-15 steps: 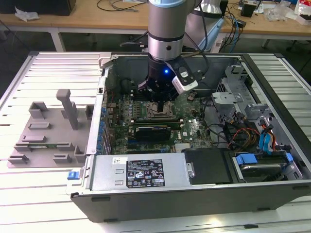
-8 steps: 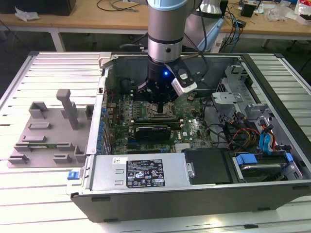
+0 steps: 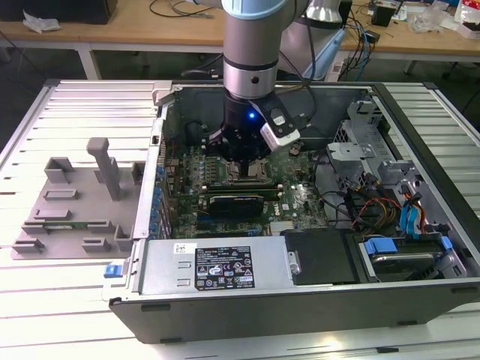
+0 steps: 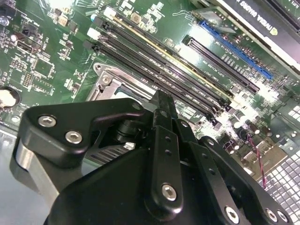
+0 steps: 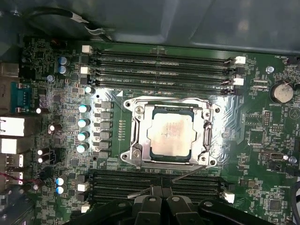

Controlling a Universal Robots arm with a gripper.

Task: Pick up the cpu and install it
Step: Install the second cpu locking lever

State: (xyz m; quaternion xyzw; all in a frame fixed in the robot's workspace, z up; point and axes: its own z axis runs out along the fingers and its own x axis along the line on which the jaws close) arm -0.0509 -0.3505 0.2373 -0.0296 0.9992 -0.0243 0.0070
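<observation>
Opened computer case [image 3: 420, 142] lying on a slatted worktop [image 3: 67, 300], green motherboard [image 3: 300, 199] facing up inside. Seated in the metal socket frame [image 5: 133, 154] at the middle of the motherboard: the cpu [image 5: 169, 135], silver-white top plate showing inside the frame's window in the first wrist view. Flanked on 2 sides by black memory slots [image 5: 159, 65], one holding a memory module, running parallel to the frame's long edges. Round coin battery [image 5: 281, 92] well apart from the socket frame, near the slots' end. Hovering just above the socket frame in the exterior view: the gripper [image 3: 241, 161], arm upright over the case. Black linkages of the gripper [image 4: 161, 117] close over the frame's corner in the second wrist view; jaws drawn together at the tips [image 5: 161, 192], holding nothing. Long black card [image 3: 236, 202] just beside the socket frame, nearer the case's labelled power supply [image 3: 217, 266]. Grey fixture plate [image 3: 71, 206] on the worktop, right beside the case.
</observation>
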